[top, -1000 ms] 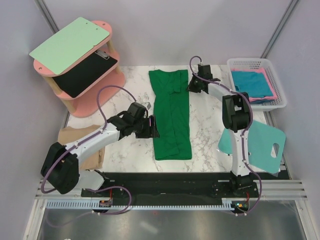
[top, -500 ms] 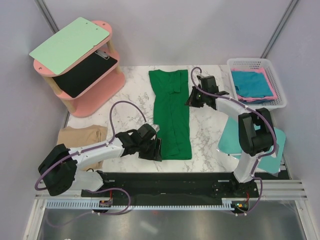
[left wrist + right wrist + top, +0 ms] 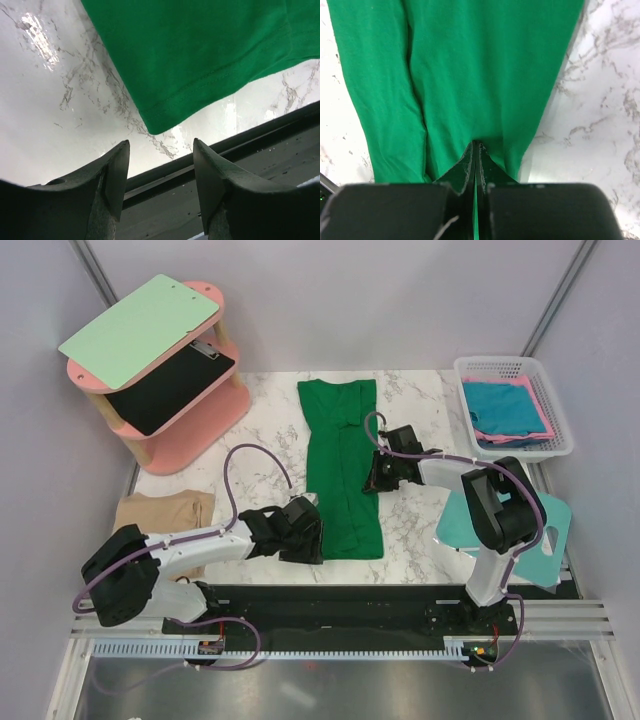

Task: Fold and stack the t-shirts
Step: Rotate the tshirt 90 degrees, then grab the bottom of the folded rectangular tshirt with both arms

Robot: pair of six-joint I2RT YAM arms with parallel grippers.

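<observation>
— At the left gripper (image 3: pixel 160 145)?
— Parted, holding nothing, just short of the near left corner of the dark green t-shirt (image 3: pixel 343 470).
— At the right gripper (image 3: pixel 475 147)?
— Pressed tight, tips over the shirt's right edge; pinching cloth or not, impossible to tell.
— Beyond?
— Spread lengthwise on the marble counter (image 3: pixel 420 525); tan t-shirt (image 3: pixel 160 510) off its left edge, teal t-shirt (image 3: pixel 500 405) and pink t-shirt (image 3: pixel 545 418) in the white basket (image 3: pixel 500 362), far right.

Open marble on the tabletop (image 3: pixel 270 420) left of the green shirt (image 3: pixel 340 430), passable right up to the pink shelf (image 3: pixel 185 435). The near corner's tight: the left claw (image 3: pixel 160 145), jaws apart, hangs just off the hem, with the black rail (image 3: pixel 350 595) close behind. On the right, the closed right claw (image 3: pixel 371 478) and its arm cross the gap; the basket (image 3: pixel 497 361) and mint board (image 3: pixel 525 515) lie beyond.
</observation>
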